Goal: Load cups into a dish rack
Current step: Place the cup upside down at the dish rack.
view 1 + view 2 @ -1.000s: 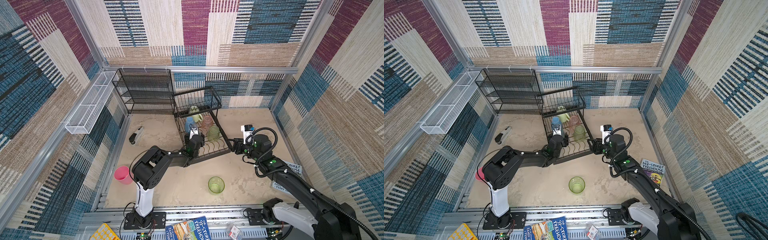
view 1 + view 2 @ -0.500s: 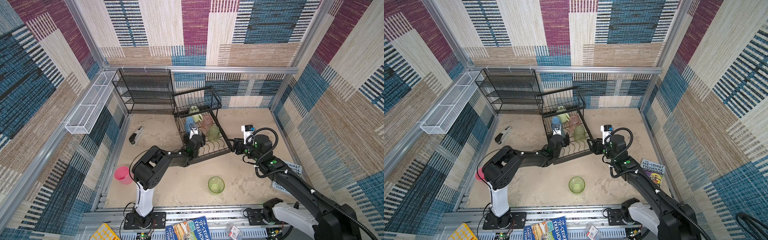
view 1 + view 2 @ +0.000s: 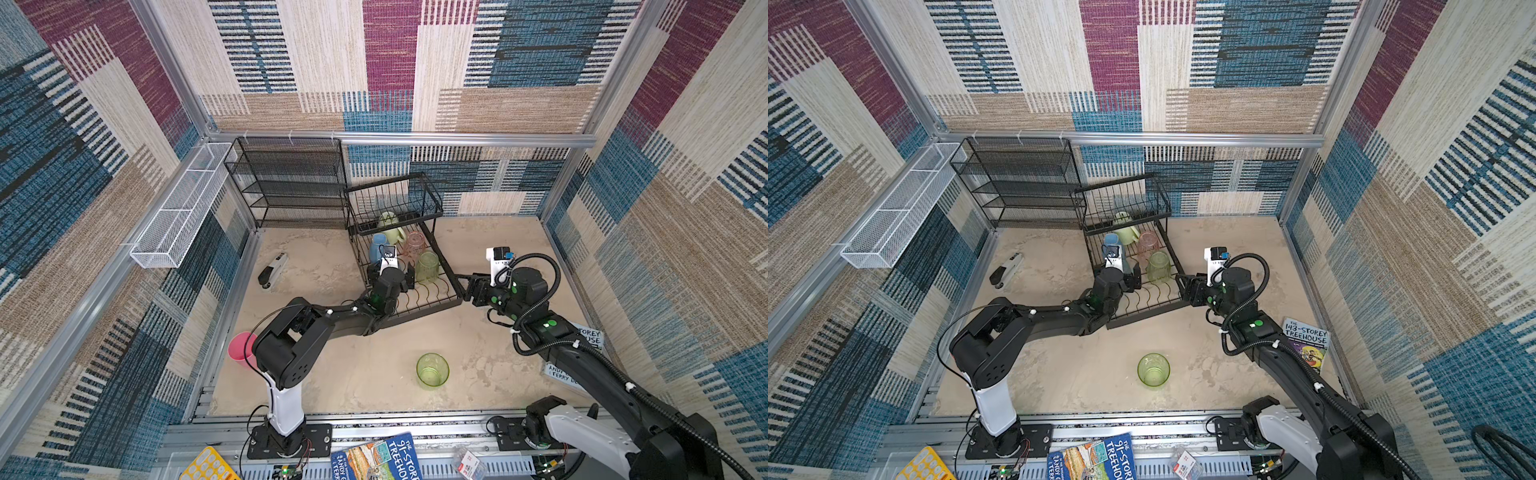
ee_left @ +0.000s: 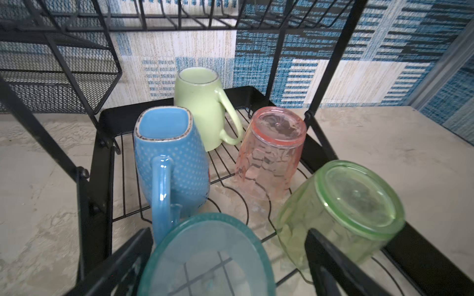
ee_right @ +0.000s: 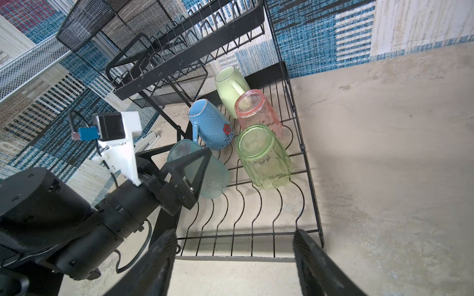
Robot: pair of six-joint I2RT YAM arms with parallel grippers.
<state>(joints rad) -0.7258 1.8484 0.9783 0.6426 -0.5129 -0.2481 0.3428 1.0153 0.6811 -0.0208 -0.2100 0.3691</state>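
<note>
Cups (image 3: 413,245): five on the rack's (image 3: 432,305) lower tray, at 12 o'clock on the table (image 3: 353,374) in both top views, tumblers base-up, presumably to drain. Off the rack: loose tumbler (image 3: 432,370), mouth-up at 6 o'clock from it, and pink cup (image 3: 237,350) at 8 o'clock, half hidden by the left arm (image 3: 332,320). Left gripper (image 3: 392,272) over the tray's 8 o'clock side; right gripper (image 3: 464,289) just off its 4 o'clock corner, perhaps there to steady such light wire. From the left wrist: frosted, dimpled teal tumbler (image 4: 205,256) between widely spread fingers (image 4: 123,258), a gap showing on one side, so judged let go rather than gripped. Beyond it, glossy dotted blue mug (image 4: 174,159), smooth pale mug (image 4: 200,102), faceted translucent pink tumbler (image 4: 272,151) and green tumbler (image 4: 346,210), packed close, likely to save room. From the right wrist: own jaws wide apart and empty, the tray's wavy black wires ahead, teal tumbler leaning on them.
</note>
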